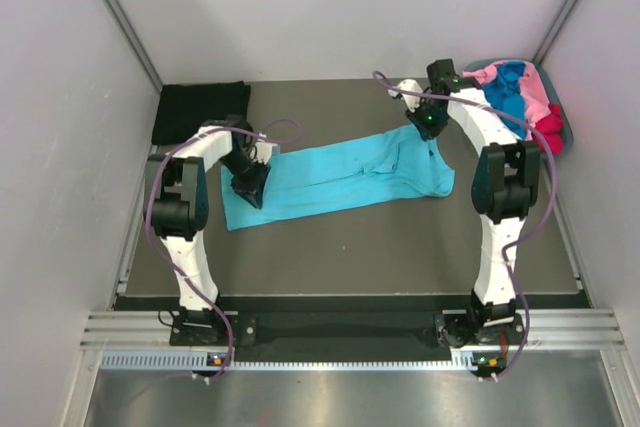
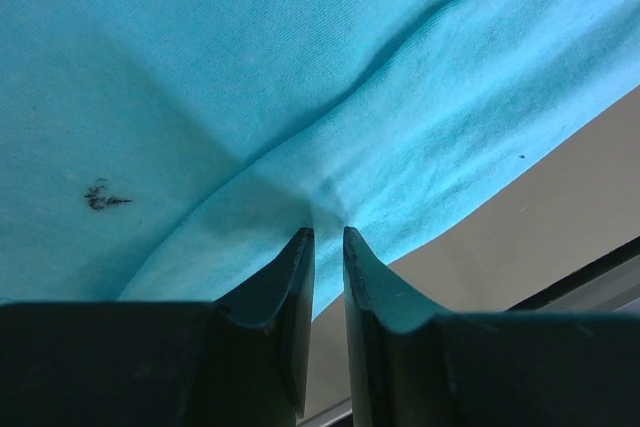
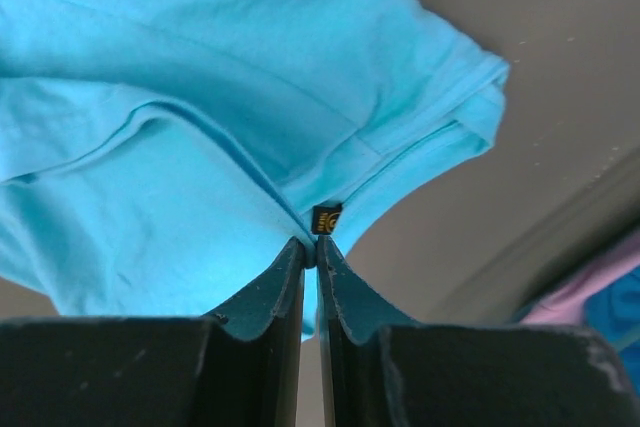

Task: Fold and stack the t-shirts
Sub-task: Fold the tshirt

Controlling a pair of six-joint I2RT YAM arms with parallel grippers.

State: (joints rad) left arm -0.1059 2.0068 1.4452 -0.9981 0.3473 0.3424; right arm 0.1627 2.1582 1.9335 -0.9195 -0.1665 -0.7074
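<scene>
The light turquoise t-shirt (image 1: pixel 340 175) lies stretched in a long band across the middle of the table. My left gripper (image 1: pixel 250 187) is at its left end, and the jaws (image 2: pixel 327 232) are slightly open over a puckered fold of the turquoise cloth (image 2: pixel 300 67). My right gripper (image 1: pixel 430 127) is at the shirt's far right end. It (image 3: pixel 316 242) is shut on an edge of the cloth (image 3: pixel 200 97) just below a small black label (image 3: pixel 327 218). A folded black t-shirt (image 1: pixel 200 112) lies at the back left.
A grey-blue tub (image 1: pixel 568 133) stands at the back right corner. It holds pink (image 1: pixel 495 74), royal blue (image 1: pixel 512 89) and red (image 1: pixel 550 132) shirts in a heap. Grey walls close in the table on three sides.
</scene>
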